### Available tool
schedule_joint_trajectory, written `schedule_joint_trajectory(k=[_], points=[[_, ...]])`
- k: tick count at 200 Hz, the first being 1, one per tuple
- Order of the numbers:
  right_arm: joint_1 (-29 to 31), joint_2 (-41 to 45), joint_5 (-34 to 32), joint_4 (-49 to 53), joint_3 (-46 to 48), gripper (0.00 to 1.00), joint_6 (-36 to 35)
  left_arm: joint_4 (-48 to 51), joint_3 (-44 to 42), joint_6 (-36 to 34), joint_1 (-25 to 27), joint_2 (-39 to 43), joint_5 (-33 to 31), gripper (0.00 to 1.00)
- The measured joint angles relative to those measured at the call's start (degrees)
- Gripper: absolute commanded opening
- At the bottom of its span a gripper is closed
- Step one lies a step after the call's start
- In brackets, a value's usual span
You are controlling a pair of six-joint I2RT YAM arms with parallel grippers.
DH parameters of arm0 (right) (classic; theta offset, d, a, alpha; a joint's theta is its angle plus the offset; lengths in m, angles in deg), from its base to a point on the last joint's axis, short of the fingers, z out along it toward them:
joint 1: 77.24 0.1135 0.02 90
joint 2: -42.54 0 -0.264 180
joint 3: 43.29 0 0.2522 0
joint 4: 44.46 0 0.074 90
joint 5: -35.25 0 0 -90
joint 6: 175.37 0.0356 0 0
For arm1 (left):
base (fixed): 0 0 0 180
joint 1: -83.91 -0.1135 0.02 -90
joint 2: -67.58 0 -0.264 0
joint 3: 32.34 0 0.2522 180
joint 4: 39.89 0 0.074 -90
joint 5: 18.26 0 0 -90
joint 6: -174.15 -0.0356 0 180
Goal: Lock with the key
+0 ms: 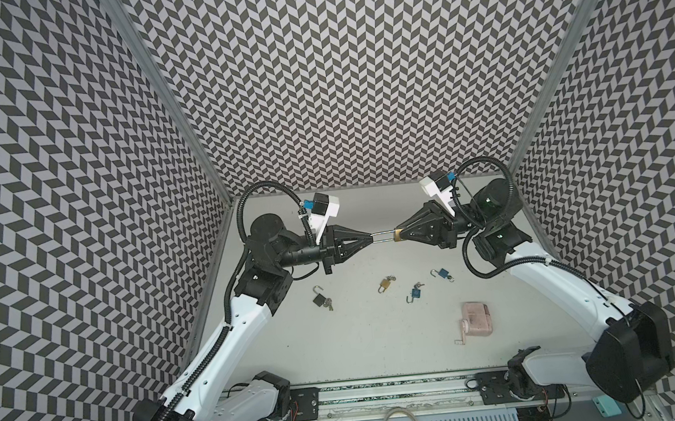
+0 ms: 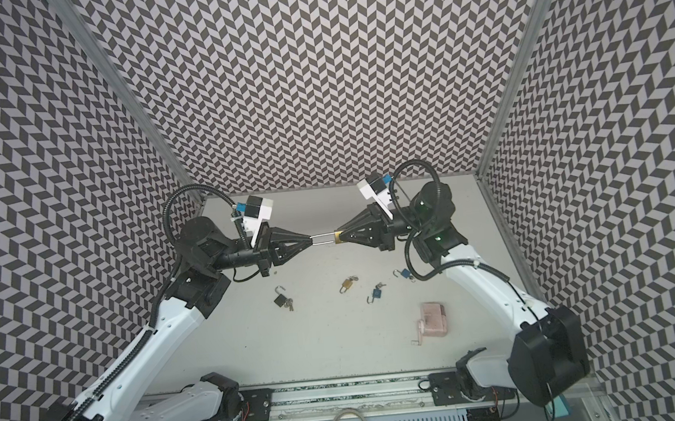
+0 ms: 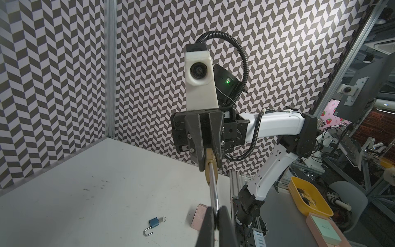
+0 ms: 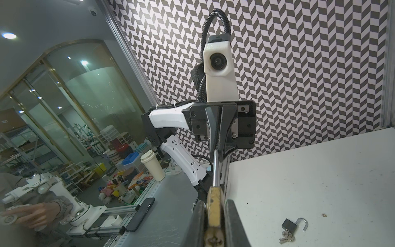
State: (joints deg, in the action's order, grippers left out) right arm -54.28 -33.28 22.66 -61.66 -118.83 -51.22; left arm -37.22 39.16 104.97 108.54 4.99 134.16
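Observation:
A brass padlock hangs in mid-air between my two grippers, above the back of the table. My right gripper is shut on its brass body. The long silver shackle points toward my left gripper, which is shut on the shackle's far end. The two grippers face each other tip to tip. I cannot make out this lock's key; the keyhole end sits deep between the right fingers.
On the white table lie a black padlock with keys, a small brass padlock, two blue padlocks, all with the shackle open, and a pink box. Patterned walls stand on three sides.

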Motion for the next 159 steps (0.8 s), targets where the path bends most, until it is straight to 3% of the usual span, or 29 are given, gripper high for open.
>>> schedule_joint_trajectory(k=[77,140,145,159], points=[[2.47,-0.02,0.48,-0.68,-1.77,0.00,-2.60,1.29,3.32,-2.71,3.50,-0.26,-2.51,0.00],[2.71,1.36,-2.29,1.07,-1.73,0.00,-3.19,1.70,2.91,-2.69,1.90,1.16,-3.13,0.00],[2.71,1.64,-2.69,1.40,-1.64,0.05,-3.26,1.31,2.67,-2.27,1.57,1.16,-2.91,0.00],[2.80,2.34,-3.82,2.03,-1.31,0.37,-3.52,0.07,1.95,-1.16,1.14,1.16,-2.47,0.00]])
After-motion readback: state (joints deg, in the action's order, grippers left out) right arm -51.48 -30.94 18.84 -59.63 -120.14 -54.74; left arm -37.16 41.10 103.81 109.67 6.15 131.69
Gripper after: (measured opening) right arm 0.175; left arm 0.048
